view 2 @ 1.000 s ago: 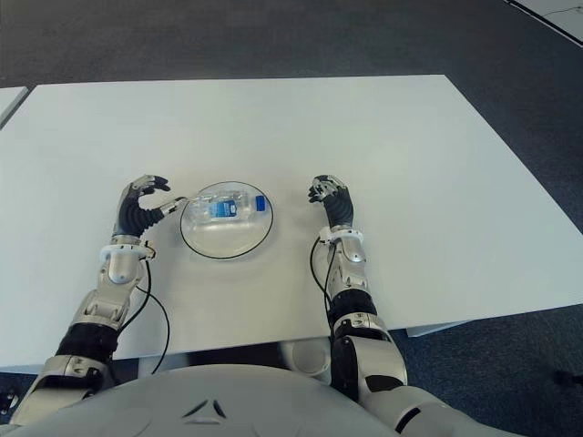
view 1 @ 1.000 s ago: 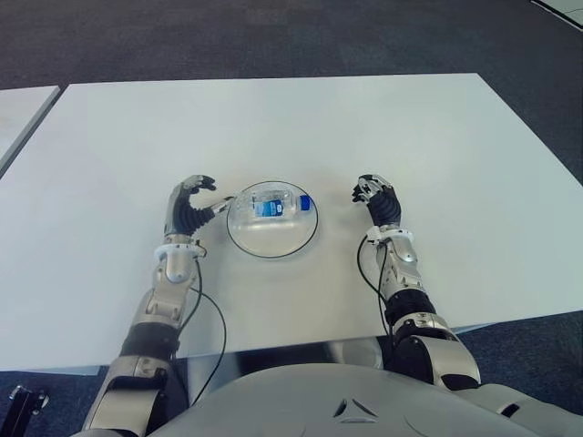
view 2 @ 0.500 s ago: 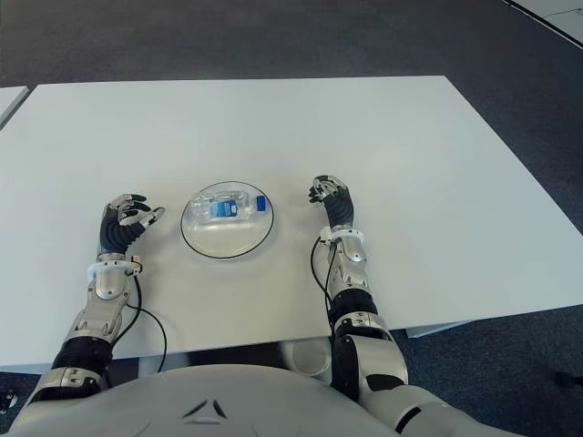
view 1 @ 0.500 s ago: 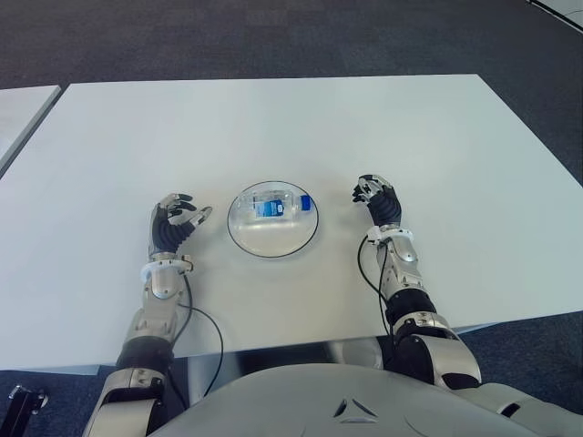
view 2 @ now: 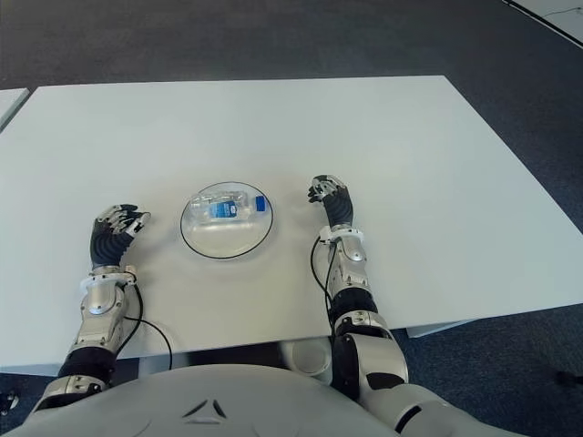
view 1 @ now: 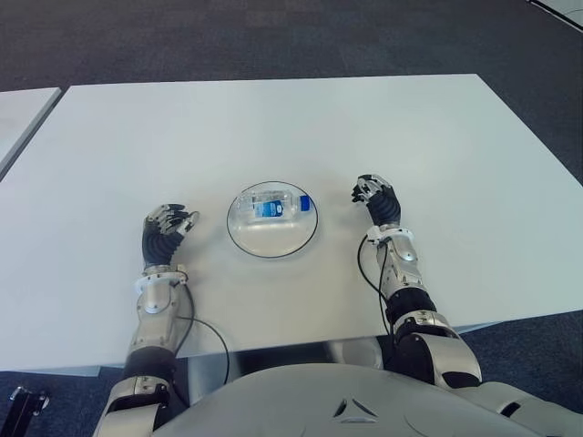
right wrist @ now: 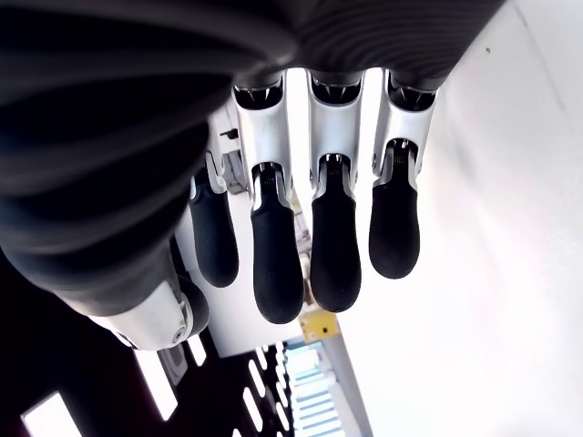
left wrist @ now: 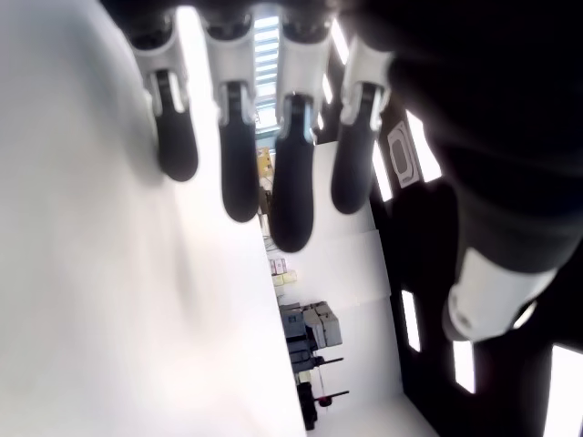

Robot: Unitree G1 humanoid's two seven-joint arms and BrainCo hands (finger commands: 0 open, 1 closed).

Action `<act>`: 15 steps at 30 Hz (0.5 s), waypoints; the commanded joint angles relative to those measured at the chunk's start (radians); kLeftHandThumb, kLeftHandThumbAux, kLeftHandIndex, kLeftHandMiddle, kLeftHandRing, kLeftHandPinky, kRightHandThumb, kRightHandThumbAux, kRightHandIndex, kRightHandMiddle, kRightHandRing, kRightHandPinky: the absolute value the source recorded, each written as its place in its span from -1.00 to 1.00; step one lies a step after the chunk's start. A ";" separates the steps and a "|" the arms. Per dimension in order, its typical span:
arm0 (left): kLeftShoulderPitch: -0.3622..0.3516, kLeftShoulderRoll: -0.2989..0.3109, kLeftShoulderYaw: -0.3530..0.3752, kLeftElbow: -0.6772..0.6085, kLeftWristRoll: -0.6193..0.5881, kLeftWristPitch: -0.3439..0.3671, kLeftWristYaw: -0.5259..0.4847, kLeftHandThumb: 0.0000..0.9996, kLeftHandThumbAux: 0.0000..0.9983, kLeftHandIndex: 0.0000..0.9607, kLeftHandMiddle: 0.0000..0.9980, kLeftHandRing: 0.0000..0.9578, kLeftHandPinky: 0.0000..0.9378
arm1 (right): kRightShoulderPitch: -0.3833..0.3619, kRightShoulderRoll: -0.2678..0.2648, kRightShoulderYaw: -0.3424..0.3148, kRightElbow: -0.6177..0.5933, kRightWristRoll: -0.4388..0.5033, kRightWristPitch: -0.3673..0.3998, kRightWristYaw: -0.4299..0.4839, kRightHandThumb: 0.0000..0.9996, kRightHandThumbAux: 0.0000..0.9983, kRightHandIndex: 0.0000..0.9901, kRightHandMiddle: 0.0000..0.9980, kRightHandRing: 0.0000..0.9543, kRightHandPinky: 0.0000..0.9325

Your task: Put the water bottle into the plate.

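Note:
A clear water bottle point(view 1: 269, 206) with a blue label and blue cap lies on its side inside the round glass plate point(view 1: 251, 238) at the middle of the white table point(view 1: 291, 127). My left hand point(view 1: 164, 233) is to the left of the plate, apart from it, fingers relaxed and holding nothing. My right hand point(view 1: 376, 199) shows to the right of the plate, fingers point(right wrist: 273, 264) loosely curved with nothing in them. The left wrist view shows my own fingers point(left wrist: 237, 173), bare table and the room beyond.
Dark carpet surrounds the table. A second white table edge point(view 1: 18, 109) shows at the far left. Cables point(view 1: 205, 332) run along both forearms near the table's front edge.
My left hand has drawn back from the plate's left rim, moving left and toward me, empty. The bottle stays in the plate. The right hand has not moved.

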 commanded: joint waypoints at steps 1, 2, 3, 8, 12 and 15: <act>0.048 -0.055 -0.002 0.012 -0.048 0.072 -0.046 0.71 0.33 -0.12 0.10 0.70 0.77 | 0.068 0.006 -0.003 0.071 -0.001 0.072 -0.014 0.42 0.45 -0.12 0.23 0.22 0.23; 0.049 -0.061 0.001 0.008 -0.062 0.087 -0.054 0.70 0.33 -0.12 0.10 0.71 0.76 | 0.068 0.005 -0.003 0.071 -0.002 0.073 -0.013 0.42 0.45 -0.12 0.23 0.22 0.23; 0.050 -0.066 0.004 0.006 -0.071 0.098 -0.060 0.70 0.34 -0.12 0.10 0.71 0.76 | 0.068 0.005 -0.003 0.071 -0.002 0.074 -0.013 0.42 0.45 -0.12 0.23 0.22 0.23; 0.035 -0.089 0.012 0.040 -0.091 0.067 -0.073 0.69 0.34 -0.12 0.10 0.74 0.79 | 0.067 0.004 0.000 0.074 -0.006 0.073 -0.018 0.42 0.45 -0.12 0.23 0.21 0.23; 0.026 -0.093 0.017 0.063 -0.098 0.039 -0.091 0.69 0.34 -0.12 0.09 0.70 0.73 | 0.065 0.004 -0.001 0.077 -0.008 0.072 -0.020 0.42 0.45 -0.12 0.22 0.21 0.23; -0.011 -0.086 0.028 0.155 -0.097 0.009 -0.105 0.69 0.34 -0.10 0.03 0.56 0.54 | 0.064 0.003 0.000 0.077 -0.009 0.073 -0.022 0.41 0.45 -0.12 0.22 0.21 0.23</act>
